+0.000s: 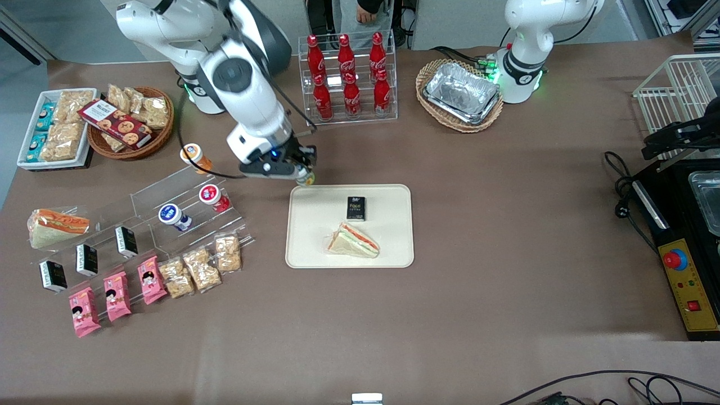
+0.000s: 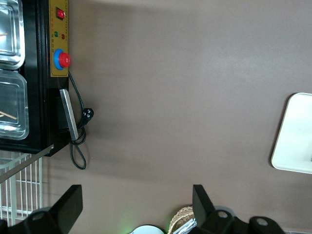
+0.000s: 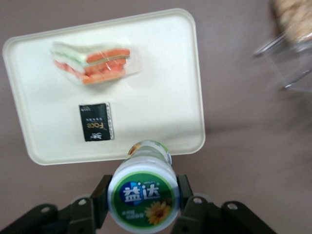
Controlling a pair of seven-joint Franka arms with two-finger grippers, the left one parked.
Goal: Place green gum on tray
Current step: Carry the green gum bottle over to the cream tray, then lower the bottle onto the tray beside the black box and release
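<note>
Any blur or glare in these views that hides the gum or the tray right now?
Right wrist view: green gum sharp in the gripper, tray clear, acrylic rack blurred. Front view: gum mostly hidden under the gripper, soft light patches on the table.

I'm working a lab bench set up like a small shop. Cola bottles (image 1: 349, 76) stand in a clear rack, snack packets (image 1: 115, 295) lie in rows, and a control box (image 1: 689, 292) has a red stop button.

6 cola bottles (image 1: 349, 76), 3 pink packets (image 1: 115, 296), 2 sandwiches (image 1: 353, 241), 1 tray (image 1: 388, 256).
</note>
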